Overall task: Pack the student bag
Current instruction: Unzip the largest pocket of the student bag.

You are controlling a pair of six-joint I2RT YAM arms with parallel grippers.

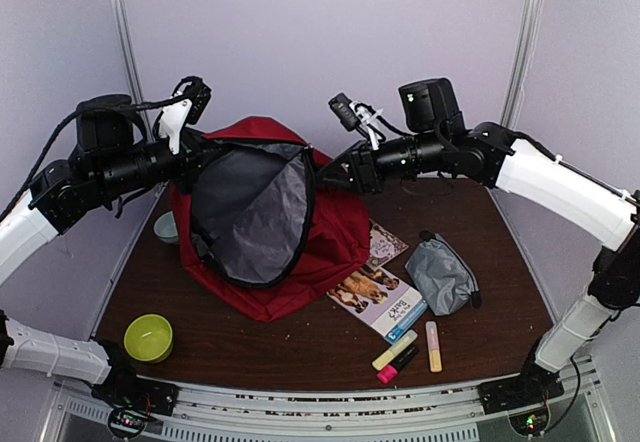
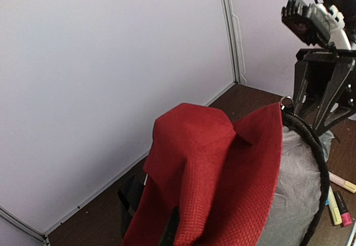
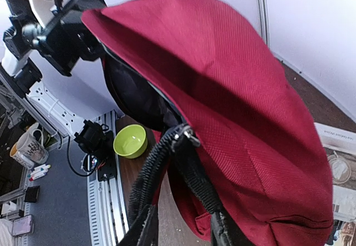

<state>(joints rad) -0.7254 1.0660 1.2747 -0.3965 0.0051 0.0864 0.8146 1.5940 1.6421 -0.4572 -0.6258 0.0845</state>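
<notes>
At the far left of your counter (image 1: pixel 300 347) a green bowl (image 1: pixel 148 337) sits near the front edge. Farther back, a pale cup (image 1: pixel 165 227) peeks out from just behind the bag's left side. Your left fingers (image 1: pixel 197 159) are pinched shut on the left rim of the student bag (image 1: pixel 335 232). In that wrist's own view the red fabric drapes over them and hides the tips. The bag stands in the middle of the counter, toward the back, with its mouth stretched wide between the two arms and its grey lining (image 1: pixel 250 202) facing the overhead camera. Your right fingers (image 1: pixel 330 175) are open at the opposite rim, right at the black zip edge – the zip ring sits by their tips. Right of the bag, a booklet (image 1: pixel 385 302) lies flat with one corner tucked under the red fabric. Three highlighters (image 1: pixel 398 350) lie near the front edge, just in front of the booklet. A grey pouch (image 1: pixel 442 274) lies beside the booklet – farthest right.
</notes>
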